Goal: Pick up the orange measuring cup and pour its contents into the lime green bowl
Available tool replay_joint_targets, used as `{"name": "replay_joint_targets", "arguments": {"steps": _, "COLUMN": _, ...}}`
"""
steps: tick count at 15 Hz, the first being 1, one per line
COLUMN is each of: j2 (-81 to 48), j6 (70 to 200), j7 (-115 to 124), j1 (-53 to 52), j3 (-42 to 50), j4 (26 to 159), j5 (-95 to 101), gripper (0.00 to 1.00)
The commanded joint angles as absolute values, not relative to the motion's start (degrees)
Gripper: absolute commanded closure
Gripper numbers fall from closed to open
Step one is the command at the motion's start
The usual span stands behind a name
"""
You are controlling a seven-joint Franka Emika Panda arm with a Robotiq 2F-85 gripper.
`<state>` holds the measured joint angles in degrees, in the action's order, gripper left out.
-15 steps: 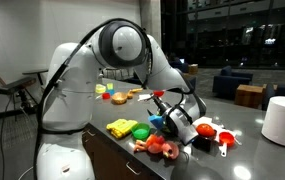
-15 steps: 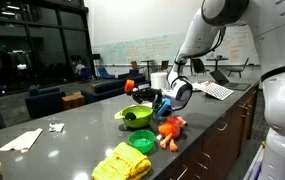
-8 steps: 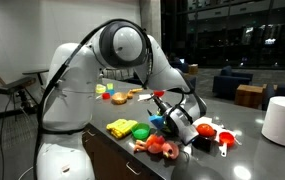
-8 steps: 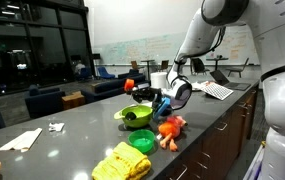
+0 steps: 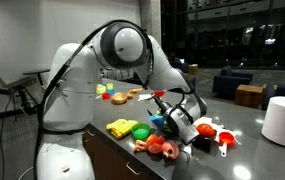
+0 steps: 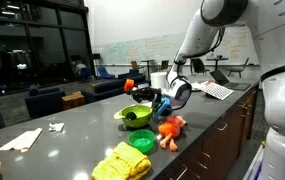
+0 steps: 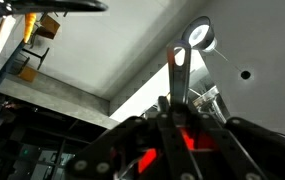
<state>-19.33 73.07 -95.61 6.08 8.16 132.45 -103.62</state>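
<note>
1. Low centre of the wrist view: a red-orange patch, apparently the orange measuring cup [image 7: 187,138], sitting right between the dark jaws. Too blurred to make out bowl or handle.
2. Cannot tell whether the jaws are clamped on that patch or only flank it. Their width is not readable in either exterior view.
3. Above the patch, a narrow grey strip [image 7: 178,80] running up toward a round bright disc [image 7: 198,35] in the upper right, against a pale ceiling.
4. In an exterior view, the lime green bowl [image 6: 135,116] at mid-frame on the grey tabletop [image 6: 72,135]. Jaws above it, tilted.
5. Lower right of the bowl: an orange toy [image 6: 169,131]. Below that, a small green dish [image 6: 142,146] and a lumpy yellow item [image 6: 122,163].
6. In an exterior view, right of the jaws: a redder measuring cup [image 5: 207,128] on the tabletop. A yellow-green blocky item [image 5: 122,128] to the left, a white roll [image 5: 282,120] at far right.
</note>
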Motion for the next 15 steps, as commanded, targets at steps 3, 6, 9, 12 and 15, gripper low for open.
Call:
{"name": "replay_joint_targets", "arguments": {"steps": 3, "j2": -18.2, "j6": 77.2, "j7": -92.9, "j1": 4.9, "j3": 8.0, "j4": 131.1, "j5": -104.4, "gripper": 0.96}}
{"name": "replay_joint_targets", "arguments": {"steps": 6, "j2": -15.4, "j6": 86.0, "j7": -89.2, "j1": 2.9, "j3": 7.8, "j4": 131.0, "j5": -103.8, "gripper": 0.96}}
{"name": "replay_joint_targets", "arguments": {"steps": 9, "j2": -12.4, "j6": 97.4, "j7": -84.2, "j1": 0.1, "j3": 6.7, "j4": 130.1, "j5": -102.8, "gripper": 0.96}}
{"name": "replay_joint_targets", "arguments": {"steps": 12, "j2": -9.7, "j6": 108.2, "j7": -78.8, "j1": -2.6, "j3": 4.7, "j4": 128.6, "j5": -100.8, "gripper": 0.96}}
{"name": "replay_joint_targets", "arguments": {"steps": 15, "j2": -7.1, "j6": 118.1, "j7": -71.9, "j1": -4.9, "j3": 2.1, "j4": 127.2, "j5": -96.5, "gripper": 0.96}}
